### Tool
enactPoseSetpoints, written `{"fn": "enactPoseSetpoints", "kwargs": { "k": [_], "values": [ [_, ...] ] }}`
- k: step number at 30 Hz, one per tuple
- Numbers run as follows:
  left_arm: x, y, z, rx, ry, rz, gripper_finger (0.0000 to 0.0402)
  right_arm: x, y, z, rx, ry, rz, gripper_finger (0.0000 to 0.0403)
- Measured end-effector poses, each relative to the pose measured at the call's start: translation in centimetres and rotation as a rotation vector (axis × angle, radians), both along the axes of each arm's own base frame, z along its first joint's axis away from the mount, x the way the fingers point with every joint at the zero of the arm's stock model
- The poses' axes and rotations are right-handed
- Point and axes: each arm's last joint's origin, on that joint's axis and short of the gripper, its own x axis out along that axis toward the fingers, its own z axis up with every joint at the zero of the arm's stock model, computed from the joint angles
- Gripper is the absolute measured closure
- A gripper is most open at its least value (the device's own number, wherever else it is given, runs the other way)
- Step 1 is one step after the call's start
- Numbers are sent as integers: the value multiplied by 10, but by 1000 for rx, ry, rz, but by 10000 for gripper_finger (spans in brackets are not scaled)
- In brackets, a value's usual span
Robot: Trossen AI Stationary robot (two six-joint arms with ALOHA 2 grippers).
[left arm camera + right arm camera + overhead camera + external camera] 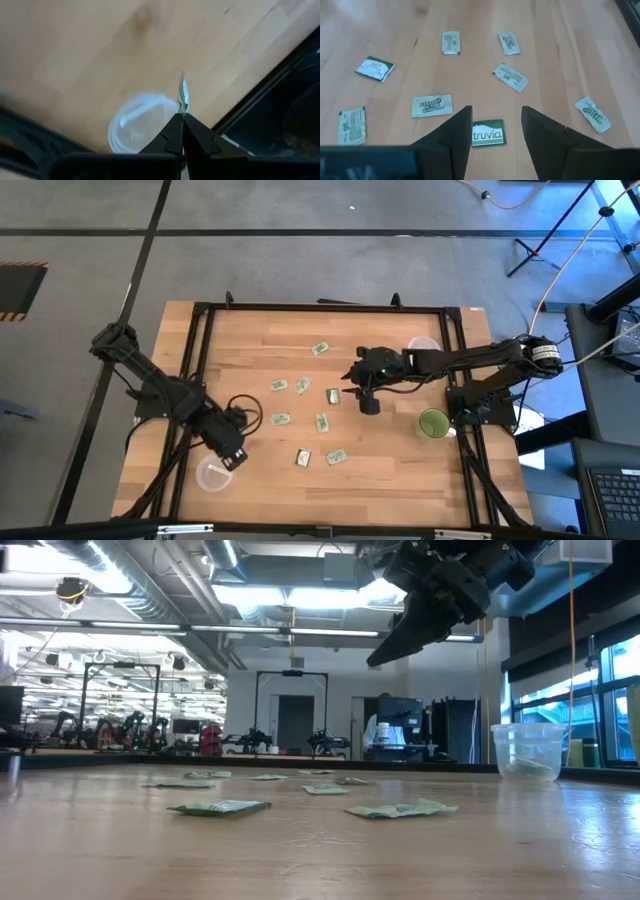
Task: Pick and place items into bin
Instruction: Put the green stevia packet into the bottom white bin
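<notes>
Several small pale green and white packets [302,386] lie flat and scattered on the middle of the wooden table [400,470]. Near the front left, my left gripper [181,116] is shut on one packet [183,96], above the bin, a clear round cup [136,122] that also shows from above [213,475]. My right gripper [492,112] hangs open above the table's middle [368,402], high over the packets. A dark green packet [488,133] lies on the wood below the gap between its fingers, untouched. The right gripper also shows high up in the low view [378,658]. My left gripper pinches the packet by one end [182,111] between its two fingertips. The fingers point steeply down. The packet shows edge-on, sticks out past the fingertips and hangs clear of the table, beside the clear cup's rim.
A green cup [433,423] stands at the right, near the right arm's base. A second clear cup [425,345] stands at the far right and shows in the low view [527,750]. A black frame [320,307] runs around the table.
</notes>
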Motion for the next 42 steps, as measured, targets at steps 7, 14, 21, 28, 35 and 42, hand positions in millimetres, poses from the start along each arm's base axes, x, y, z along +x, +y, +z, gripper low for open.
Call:
{"fn": "enactPoseSetpoints", "kwargs": {
  "k": [7,14,21,28,35,42],
  "values": [
    [-20,-16,-20,8,100,99,399,0,0,0,1,-3,0,231],
    [-21,-22,-40,-30,73,97,399,0,0,0,4,-3,-3,231],
    [-26,-19,-56,-28,128,88,399,0,0,0,6,-2,-4,231],
    [-24,-24,-61,-108,111,5,399,0,0,0,6,-2,-4,231],
    [-22,-28,-59,-172,97,-66,399,0,0,0,4,-2,-3,231],
    [-22,-33,-52,-205,97,-82,399,0,0,0,5,-1,-4,231]
  ]
}}
